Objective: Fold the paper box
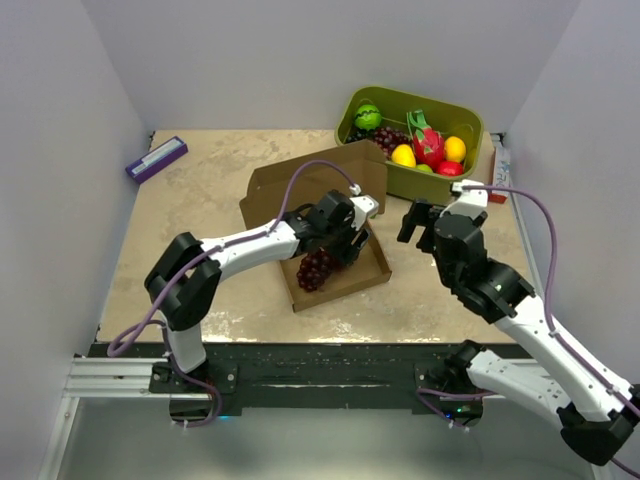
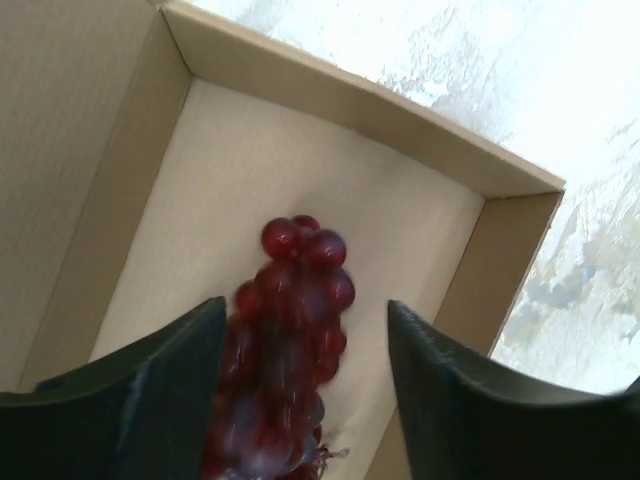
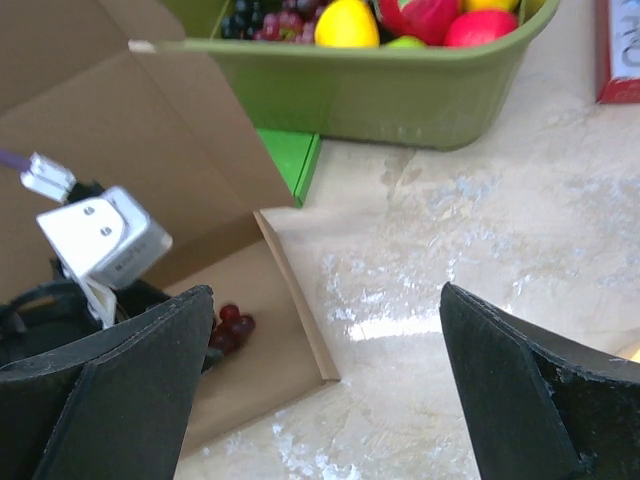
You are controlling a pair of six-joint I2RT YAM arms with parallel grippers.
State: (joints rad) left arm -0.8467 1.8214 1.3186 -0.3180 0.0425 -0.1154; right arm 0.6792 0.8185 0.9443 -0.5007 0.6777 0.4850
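Paper box (image 1: 295, 190) at centre of table (image 1: 200, 225), tray open, lid flap standing behind. Likely light, stiff corrugated board, bending only at scores; best hold is lid's free edge. Left gripper (image 2: 305, 310) fingers spread, grape bunch (image 2: 290, 330) loose between. Right gripper (image 3: 325, 290) fingers wide, empty, beside box. No readable print.

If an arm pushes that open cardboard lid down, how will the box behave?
The lid looks like a flat, stiff panel, so it should hinge at its crease rather than flop. The box seems light, holding only grapes, so it may slide.
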